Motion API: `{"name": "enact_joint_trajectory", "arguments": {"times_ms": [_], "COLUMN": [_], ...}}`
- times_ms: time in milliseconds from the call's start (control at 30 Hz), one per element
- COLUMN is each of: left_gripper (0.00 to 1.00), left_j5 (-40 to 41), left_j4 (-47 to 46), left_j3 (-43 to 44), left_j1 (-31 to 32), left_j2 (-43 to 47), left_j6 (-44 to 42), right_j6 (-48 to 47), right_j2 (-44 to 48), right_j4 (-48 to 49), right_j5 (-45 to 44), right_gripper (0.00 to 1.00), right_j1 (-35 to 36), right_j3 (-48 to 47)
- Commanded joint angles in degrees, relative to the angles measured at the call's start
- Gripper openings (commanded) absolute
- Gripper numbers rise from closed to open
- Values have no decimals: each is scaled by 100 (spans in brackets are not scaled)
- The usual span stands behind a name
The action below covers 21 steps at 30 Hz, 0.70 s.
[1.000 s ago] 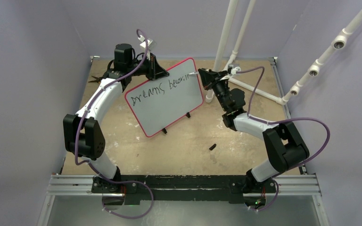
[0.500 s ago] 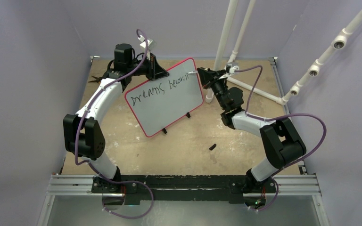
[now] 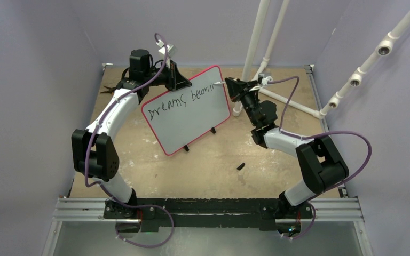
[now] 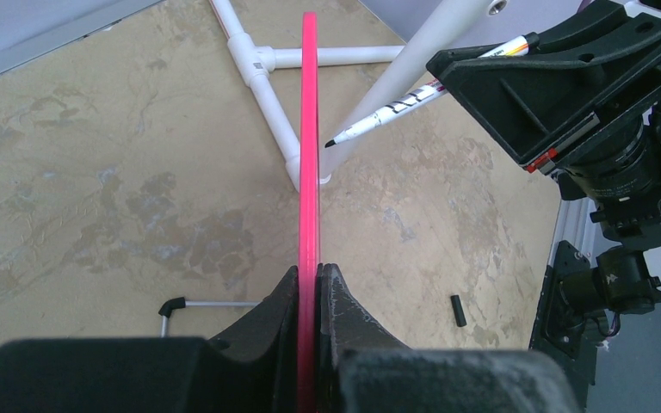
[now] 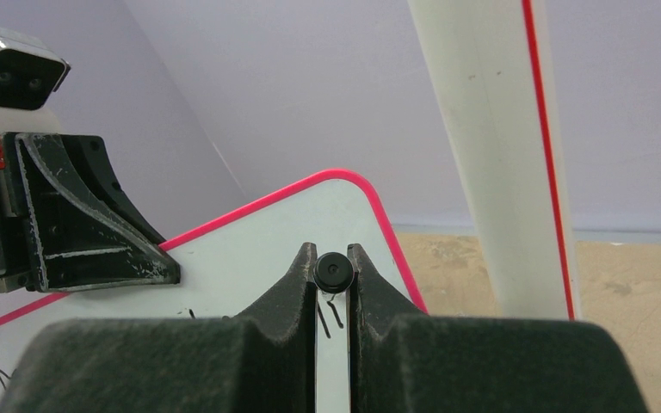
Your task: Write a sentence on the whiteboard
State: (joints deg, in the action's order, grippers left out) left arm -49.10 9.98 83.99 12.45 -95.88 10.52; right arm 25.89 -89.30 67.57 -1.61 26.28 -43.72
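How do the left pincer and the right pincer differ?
The left pincer is shut on the pink-rimmed whiteboard; the right pincer is shut on a marker. The left pincer grips the board's top edge; the right pincer hangs beside its right end, marker tip near the face. Both are closed.

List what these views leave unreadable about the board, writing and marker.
- The sentence: top view, last letters too small; right wrist view, the right pincer covers most.
- The whiteboard face: left wrist view, edge-on, only rim shows.
- The marker: right wrist view, end-on, only its back end shows.
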Motion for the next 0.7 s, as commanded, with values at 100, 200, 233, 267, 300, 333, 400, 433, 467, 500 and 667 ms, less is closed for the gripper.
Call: {"name": "enact_joint_trajectory", "arguments": {"times_ms": [100,200,233,267,300,333,400,433,467,500,667], "left_gripper": [0,0,0,0,0,0,0,0,0,0,0], "left_j5": [-170,-175,-174,-174,-173,-170,-172,-170,-170,-170,-172], "left_j4": [417,417,417,417,417,417,419,418,417,422,418], "left_j3": [-216,-216,-216,-216,-214,-216,-214,-215,-215,-216,-216], "left_j1": [38,38,32,38,38,38,38,38,38,38,38], "left_j2": [-186,-186,-181,-181,-185,-184,-177,-177,-177,-177,-175], "left_j6": [2,4,2,2,7,3,2,2,4,2,2], "right_j6": [-91,-108,-110,-110,-118,-133,-154,-147,-146,-138,-111], "right_j2": [-108,-168,-181,-192,-198,-187,-163,-152,-142,-135,-126], "right_j4": [194,162,141,136,140,156,161,168,171,177,156], "right_j5": [-87,-74,-77,-89,-100,-133,-195,-207,-223,-240,-268], "right_gripper": [0,0,0,0,0,0,0,0,0,0,0], "right_j1": [-4,-11,-9,-9,-8,-9,-14,-10,-9,-9,-11], "right_j3": [-200,-239,-248,-239,-221,-192,-122,-81,-34,14,118]}}
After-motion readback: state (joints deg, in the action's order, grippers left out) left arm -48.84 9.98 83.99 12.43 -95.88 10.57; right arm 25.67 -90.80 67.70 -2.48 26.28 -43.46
